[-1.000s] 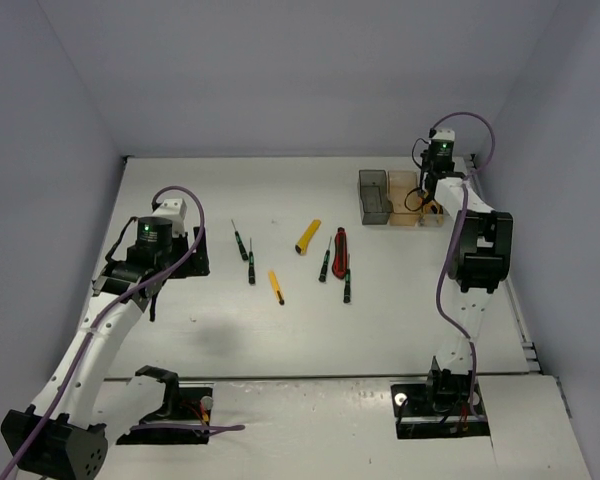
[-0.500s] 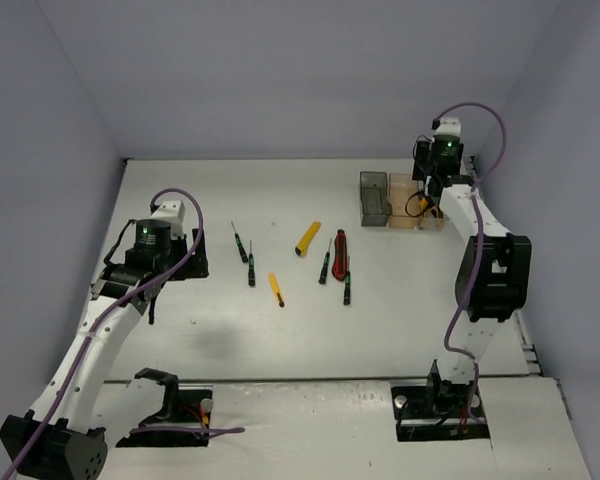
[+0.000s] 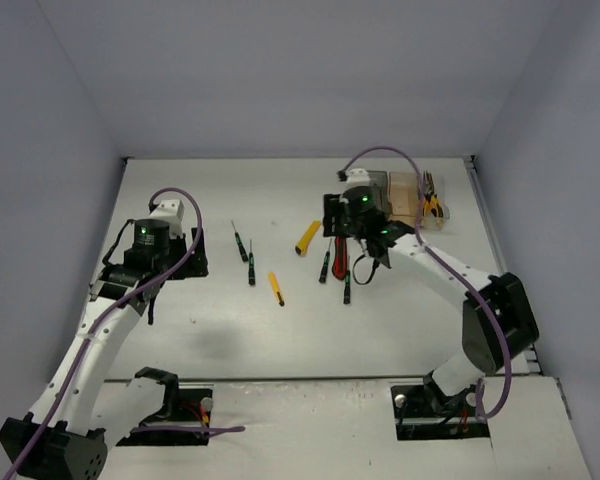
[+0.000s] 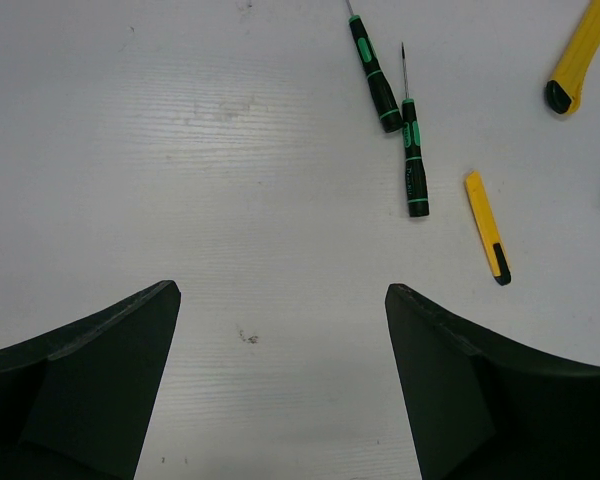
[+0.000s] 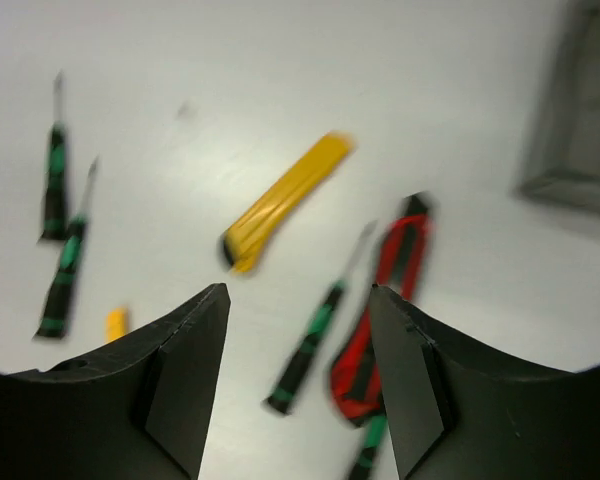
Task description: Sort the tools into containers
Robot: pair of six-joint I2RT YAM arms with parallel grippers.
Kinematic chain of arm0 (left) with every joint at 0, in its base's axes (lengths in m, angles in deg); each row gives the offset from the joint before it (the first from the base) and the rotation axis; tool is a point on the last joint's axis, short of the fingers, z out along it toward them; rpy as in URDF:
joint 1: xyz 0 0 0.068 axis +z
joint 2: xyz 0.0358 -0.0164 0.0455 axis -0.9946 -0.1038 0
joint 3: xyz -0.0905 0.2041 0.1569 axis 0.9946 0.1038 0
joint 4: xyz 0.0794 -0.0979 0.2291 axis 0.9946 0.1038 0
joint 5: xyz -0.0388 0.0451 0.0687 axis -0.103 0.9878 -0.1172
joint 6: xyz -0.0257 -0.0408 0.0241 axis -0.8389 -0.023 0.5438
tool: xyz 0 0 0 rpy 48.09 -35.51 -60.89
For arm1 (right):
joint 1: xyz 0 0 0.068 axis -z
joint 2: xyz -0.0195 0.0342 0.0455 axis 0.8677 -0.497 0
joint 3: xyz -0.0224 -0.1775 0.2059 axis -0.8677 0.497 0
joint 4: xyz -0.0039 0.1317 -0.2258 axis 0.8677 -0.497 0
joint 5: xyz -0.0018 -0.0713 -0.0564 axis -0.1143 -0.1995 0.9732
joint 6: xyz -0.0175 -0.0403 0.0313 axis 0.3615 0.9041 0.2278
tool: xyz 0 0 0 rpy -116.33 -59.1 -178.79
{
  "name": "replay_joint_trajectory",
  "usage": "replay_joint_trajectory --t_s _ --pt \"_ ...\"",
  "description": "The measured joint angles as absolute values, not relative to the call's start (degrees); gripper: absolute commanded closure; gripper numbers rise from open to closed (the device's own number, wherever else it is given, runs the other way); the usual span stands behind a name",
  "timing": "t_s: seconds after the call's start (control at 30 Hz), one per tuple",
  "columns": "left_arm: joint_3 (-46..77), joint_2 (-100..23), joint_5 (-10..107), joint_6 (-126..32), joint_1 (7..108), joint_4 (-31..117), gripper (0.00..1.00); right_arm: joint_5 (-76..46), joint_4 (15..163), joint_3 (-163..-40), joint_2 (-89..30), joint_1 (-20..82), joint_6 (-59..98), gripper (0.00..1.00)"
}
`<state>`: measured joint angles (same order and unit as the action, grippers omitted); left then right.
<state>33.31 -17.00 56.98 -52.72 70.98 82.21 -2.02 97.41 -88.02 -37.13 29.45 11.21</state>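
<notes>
Several tools lie mid-table: two black-green screwdrivers, a small yellow knife, a larger yellow knife, a red knife and two more screwdrivers. My right gripper hovers open and empty over the red knife and a screwdriver, which shows between its fingertips. Yellow-black pliers lie in the clear bin, with the amber bin and the dark grey bin to its left. My left gripper is open and empty, left of the screwdrivers.
The bins stand at the back right, close to the right wall. The dark grey bin shows at the right wrist view's upper right. The right arm's elbow sits near the table's right edge. The right wrist view is motion-blurred.
My right gripper has left the bins at the back right and swung left and forward to above the red knife and screwdrivers. The left arm has barely moved.
</notes>
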Motion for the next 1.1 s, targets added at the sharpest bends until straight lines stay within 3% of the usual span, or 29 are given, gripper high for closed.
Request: replay_joint_trajectory --t_s 0.27,0.63,0.8,0.93,1.1 --pt "33.33 -16.76 57.02 -52.72 71.04 82.22 0.19 -3.30 96.73 -88.94 -49.75 10.92 5.33 0.47" --pt "33.33 -16.74 57.01 -52.72 71.05 82.21 0.19 -1.17 95.54 -95.88 -61.68 5.23 1.15 0.56" --pt "33.33 -16.70 57.01 -52.72 71.05 82.21 0.19 1.63 95.10 -98.73 -64.08 4.03 0.60 0.69" --pt "33.33 -16.67 57.01 -52.72 71.05 82.21 0.19 4.15 94.39 -99.60 -64.82 3.38 0.33 0.93" --pt "33.33 -16.67 57.01 -52.72 71.05 82.22 0.19 6.76 93.58 -99.81 -64.90 3.02 0.14 1.00"
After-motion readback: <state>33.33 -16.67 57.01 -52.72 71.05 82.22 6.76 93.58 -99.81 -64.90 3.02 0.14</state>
